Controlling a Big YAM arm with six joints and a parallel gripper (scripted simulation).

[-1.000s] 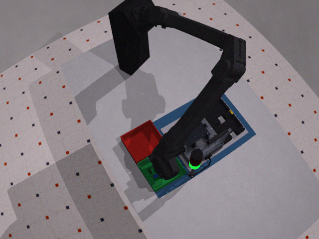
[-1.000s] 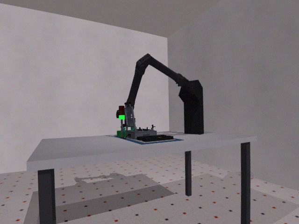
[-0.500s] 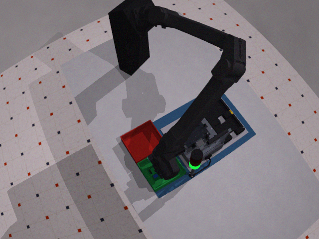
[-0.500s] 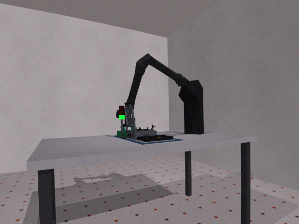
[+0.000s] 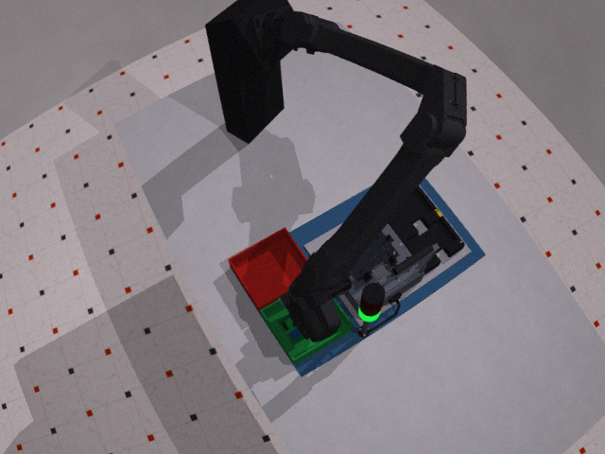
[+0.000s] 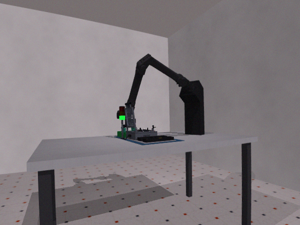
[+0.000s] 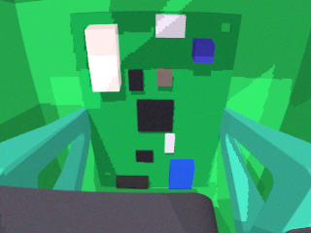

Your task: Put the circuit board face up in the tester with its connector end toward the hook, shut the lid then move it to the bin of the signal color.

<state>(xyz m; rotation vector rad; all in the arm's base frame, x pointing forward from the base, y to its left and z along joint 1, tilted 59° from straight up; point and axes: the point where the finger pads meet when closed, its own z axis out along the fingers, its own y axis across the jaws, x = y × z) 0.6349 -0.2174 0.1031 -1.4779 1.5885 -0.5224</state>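
Circuit board point(image 7: 158, 100): gripped by its long edges between gripper point(image 7: 155, 155) fingers, held inside green bin point(image 7: 272, 39); signal tower point(image 5: 371, 312) lit green.

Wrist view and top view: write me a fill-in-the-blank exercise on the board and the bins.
1. The signal tower glows ____.
2. The gripper holds the circuit board over the ____ bin.
3. The board's connector is colored ____.
4. Beside the green bin stands a ____ bin.

Missing words: green; green; white; red
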